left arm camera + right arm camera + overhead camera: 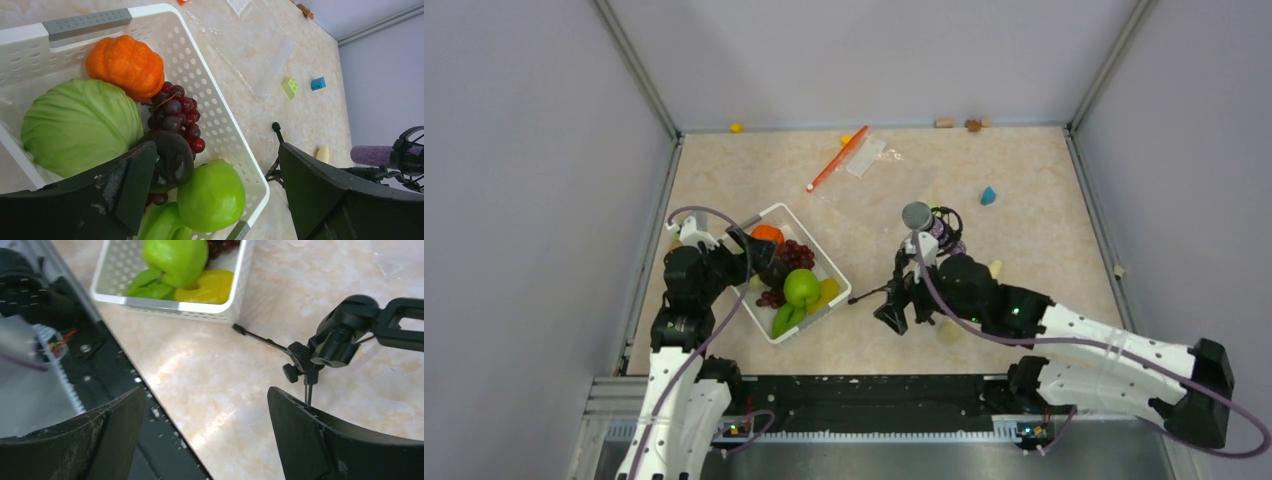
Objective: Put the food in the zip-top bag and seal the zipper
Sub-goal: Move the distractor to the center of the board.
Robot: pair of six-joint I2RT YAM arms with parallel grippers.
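Note:
The food lies in a white slotted basket (824, 255): an orange piece (125, 65), a pale green cabbage-like piece (80, 125), a dark red grape bunch (177, 112), a dark purple piece (172, 160), a green apple (212, 195) and a yellow piece (210, 286). My left gripper (215, 197) is open over the basket, its jaws either side of the apple and the dark piece; it also shows in the top view (762, 262). The clear zip-top bag (866, 155) lies flat at the far side, its red-orange zipper (836, 158) pointing left. My right gripper (892, 318) is open and empty over bare table.
A microphone (916, 215) on a small black tripod (320, 350) stands just beyond the right gripper. A blue block (989, 196), small yellow blocks (736, 127) and beige pieces (944, 123) lie near the back. The table's front rail (125, 405) is close under the right gripper.

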